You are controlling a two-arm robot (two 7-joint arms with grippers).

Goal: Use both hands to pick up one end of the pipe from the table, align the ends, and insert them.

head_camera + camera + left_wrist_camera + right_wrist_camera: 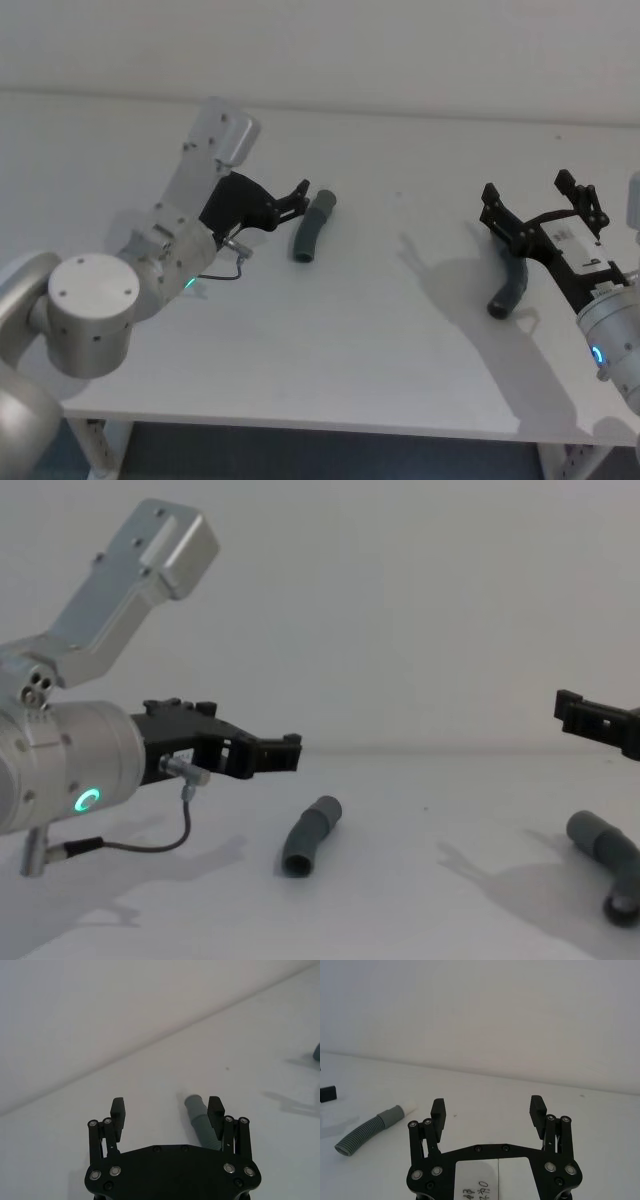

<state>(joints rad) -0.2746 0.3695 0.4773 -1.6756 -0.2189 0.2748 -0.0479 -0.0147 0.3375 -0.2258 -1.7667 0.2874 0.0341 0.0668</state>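
Wide open, empty: left gripper (300, 197) just beside left pipe piece (313, 225), right gripper (535, 190) near right pipe piece (510, 290) — risk: closing off-centre w/ pipe against one finger, rolling it away across table (400, 340)

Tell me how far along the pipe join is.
Done: nothing. The left pipe piece and right pipe piece lie apart on the table, ungrasped. In hand: the left end effector, open, is close to the left piece; the right end effector, open, hangs near the right one. Left: grasp both, lift, align the ends, insert.
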